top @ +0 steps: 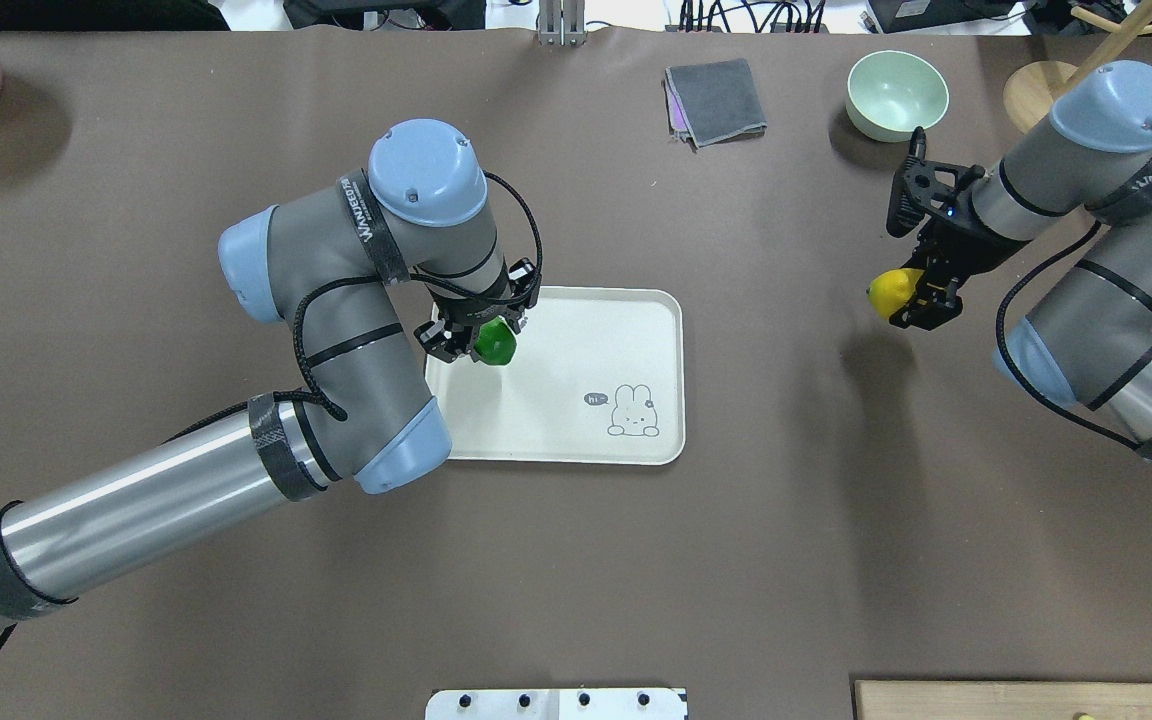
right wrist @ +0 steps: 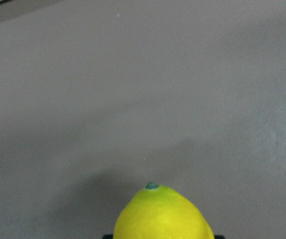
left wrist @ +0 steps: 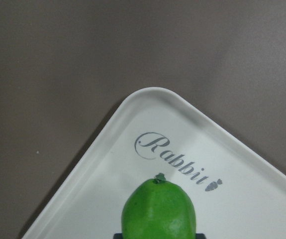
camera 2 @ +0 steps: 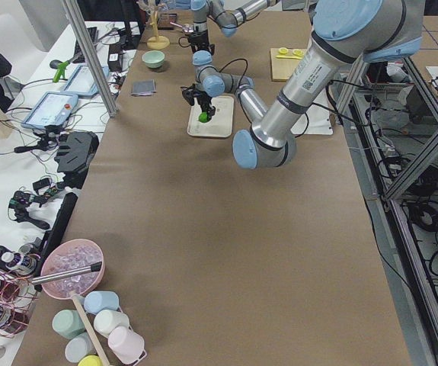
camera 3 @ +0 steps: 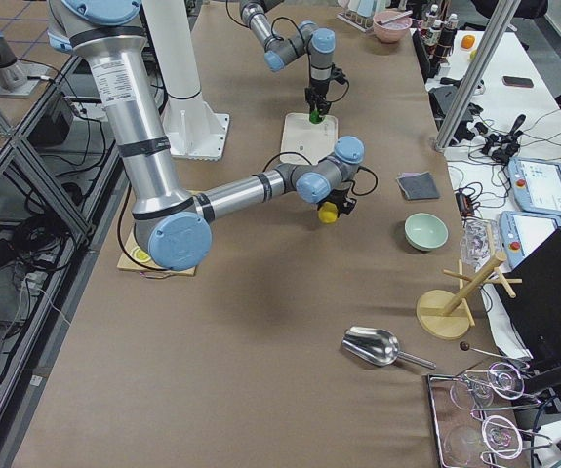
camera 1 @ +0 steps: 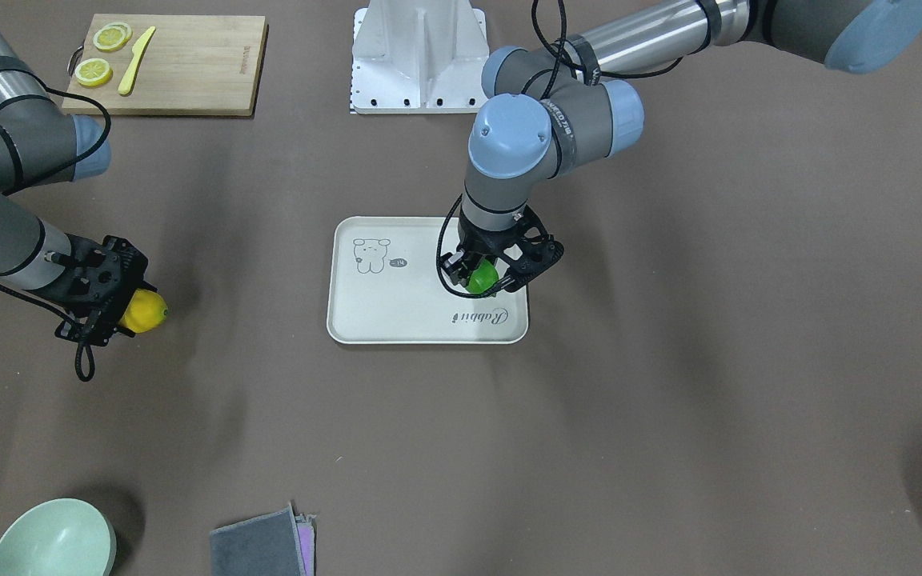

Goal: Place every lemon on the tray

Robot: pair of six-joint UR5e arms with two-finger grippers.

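The flat cream-white rounded-rectangle tray [camera 1: 397,316] with a raised rim lies flat near the middle of the brown desk [camera 1: 669,416]. It has a small animal drawing toward one end and grey "Rabbit" script near the opposite corner. The bright green oval lemon [top: 494,344] is clamped in the left pincer [top: 481,336] over the tray's script end, just beside the lettering, its dark stem tip pointing away from the pincer. It is held clear of the tray floor. The glossy yellow oval lemon [camera 1: 145,311] is gripped in the right pincer [camera 1: 123,318], well apart from the tray on the robot's right. It is lifted over bare desk, its tip pointing outward.
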